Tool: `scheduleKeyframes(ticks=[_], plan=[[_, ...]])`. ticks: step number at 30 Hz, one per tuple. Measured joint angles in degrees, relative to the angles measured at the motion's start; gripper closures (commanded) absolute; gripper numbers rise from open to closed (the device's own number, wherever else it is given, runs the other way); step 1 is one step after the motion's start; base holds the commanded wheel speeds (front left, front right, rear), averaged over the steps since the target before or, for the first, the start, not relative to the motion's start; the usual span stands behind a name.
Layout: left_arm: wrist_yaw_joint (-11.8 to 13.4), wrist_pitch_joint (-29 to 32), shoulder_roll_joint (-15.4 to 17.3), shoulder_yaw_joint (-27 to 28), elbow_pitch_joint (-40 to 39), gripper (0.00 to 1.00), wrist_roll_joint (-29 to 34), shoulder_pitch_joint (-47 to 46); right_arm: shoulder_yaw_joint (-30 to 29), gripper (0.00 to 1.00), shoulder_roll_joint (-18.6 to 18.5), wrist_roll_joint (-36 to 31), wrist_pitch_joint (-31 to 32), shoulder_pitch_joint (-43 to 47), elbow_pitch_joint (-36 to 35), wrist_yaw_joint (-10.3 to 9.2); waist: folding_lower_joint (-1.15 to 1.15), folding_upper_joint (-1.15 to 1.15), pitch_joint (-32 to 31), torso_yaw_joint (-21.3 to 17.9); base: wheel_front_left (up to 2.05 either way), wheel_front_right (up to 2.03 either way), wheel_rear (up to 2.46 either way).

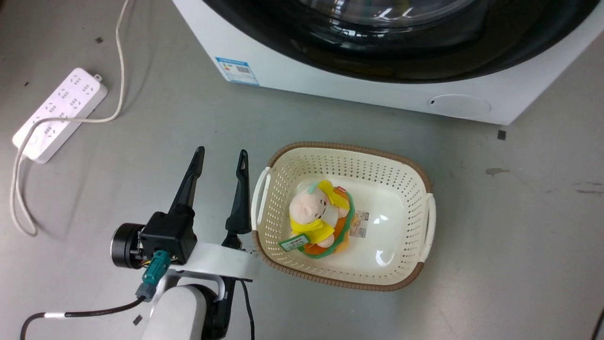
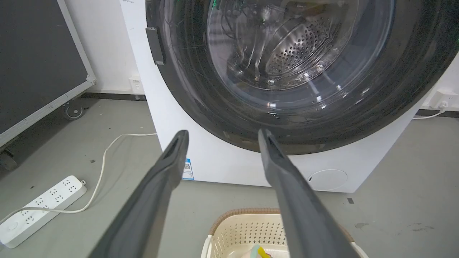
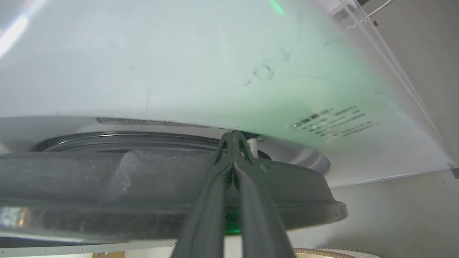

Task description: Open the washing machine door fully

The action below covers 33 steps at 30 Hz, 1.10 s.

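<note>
Floor [image 1: 519, 226], grey and scuffed, under everything. Washing machine [image 1: 330, 80], white, standing at its far side. Washing machine door [image 1: 424, 52], a broad glossy black disc with a bulging clear glass centre, spanning nearly the whole front, standing ajar, its right side swung out from the cabinet. Small black hinge on its left rim, perforated steel drum [image 2: 297, 50] visible through the glass. Dark panel on castors [image 2: 36, 61] off to the machine's left. Cream perforated basket [image 1: 415, 174] with a brown woven rim, on the floor just in front of the machine, apart from it. White power strip [image 1: 61, 111] further left, pale cable [image 1: 120, 61] trailing from it. Left gripper [image 1: 222, 151], spread wide and empty, hovering just beside the basket's left handle, fingers pointing toward the machine, well short of the door. Right gripper [image 3: 233, 134], clenched, fingers pressed together with nothing between them, tips at the gap between the dark door rim [image 3: 107, 186] and the white cabinet; contact there impossible to judge. Plush toy [image 1: 316, 217], pink with yellow clothes, lying in the basket's left half. Round white service flap [image 1: 460, 105] low at the front's right corner; blue sticker [image 1: 237, 71] low at its left corner.
</note>
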Motion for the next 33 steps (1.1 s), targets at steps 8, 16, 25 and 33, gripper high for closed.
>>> scheduleKeyframes(ticks=[8, 16, 25, 33], plan=[[0.71, -0.89, 0.00, -0.91, 0.11, 0.00, -0.60, -0.71, -3.99, 1.00, -1.83, -0.07, 6.24, -3.81, 4.42, 0.00, 0.00, 0.00, 0.64, 1.36, 0.00, 0.00, 0.00], [0.92, -1.87, 0.00, -0.87, 0.62, 0.00, -0.55, -0.72, -6.26, 1.00, -1.86, -0.27, 11.43, -1.62, 7.61, 0.01, 0.00, 0.00, -2.04, 1.16, 0.00, 0.00, 0.00], [0.86, -2.65, 0.00, -0.98, 1.90, 0.00, -0.35, -0.55, -8.05, 1.00, 1.47, 2.26, 18.26, 4.00, 7.57, 0.01, 0.00, 0.00, -6.59, 0.13, 0.00, 0.00, 0.00], [0.41, -2.65, 0.00, -0.23, 3.87, 0.00, 0.89, 2.91, -5.25, 1.00, 4.74, 5.37, 22.88, 14.59, 4.49, 0.03, -0.01, 0.00, -12.75, -1.07, 0.00, 0.00, 0.00]])
